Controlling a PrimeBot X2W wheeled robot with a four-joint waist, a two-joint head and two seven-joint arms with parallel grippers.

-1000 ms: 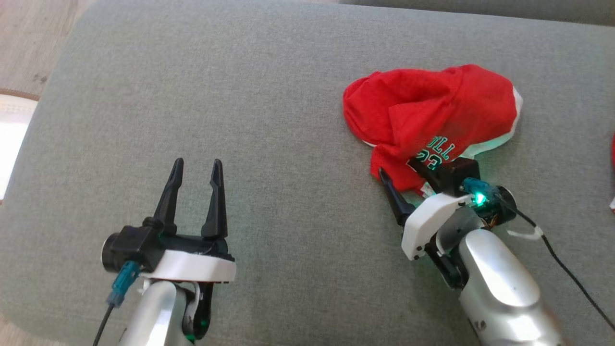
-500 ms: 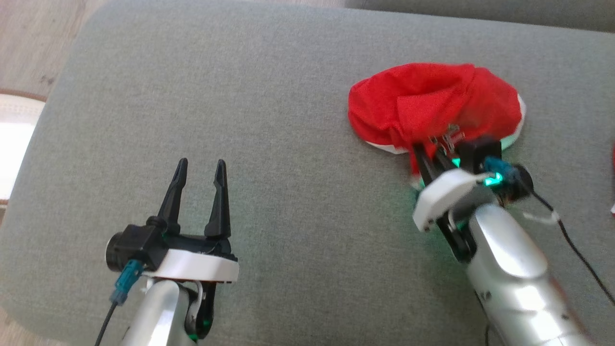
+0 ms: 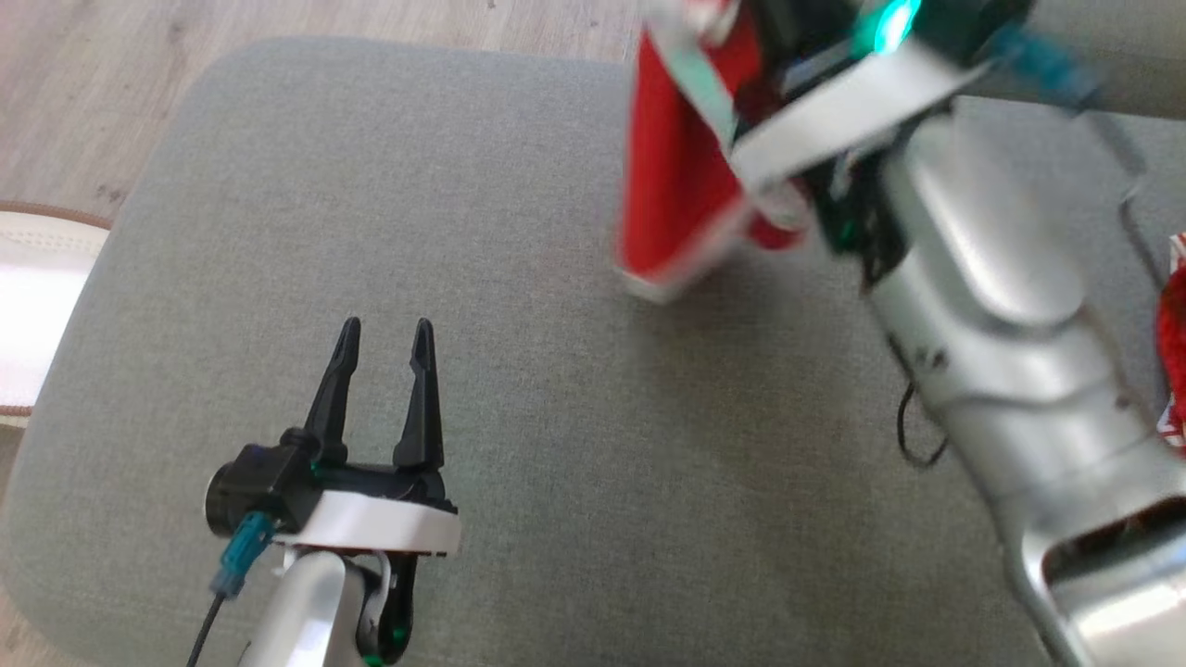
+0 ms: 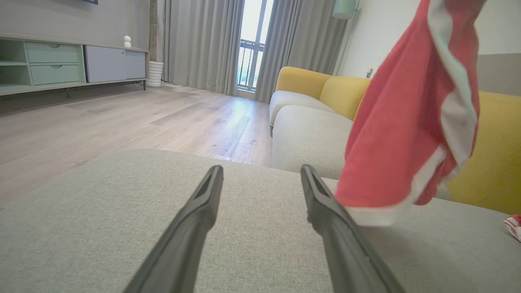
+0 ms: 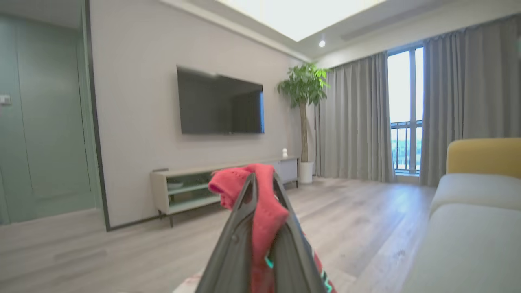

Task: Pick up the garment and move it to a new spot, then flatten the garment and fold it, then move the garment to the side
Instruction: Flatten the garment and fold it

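Garment (image 3: 672,185) hangs below your right gripper (image 5: 263,179), pinched tight between its fingers (left gripper (image 3: 384,333) gapes empty); pickup looks in hand, so next carry it over bare cushion (image 3: 463,232) and lower.

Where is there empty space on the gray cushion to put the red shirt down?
The widest bare patch of cushion lies between the left gripper and the right arm, below the hanging shirt. More lies ahead of the left gripper. Crowded: the right edge, with the arm and another red cloth.
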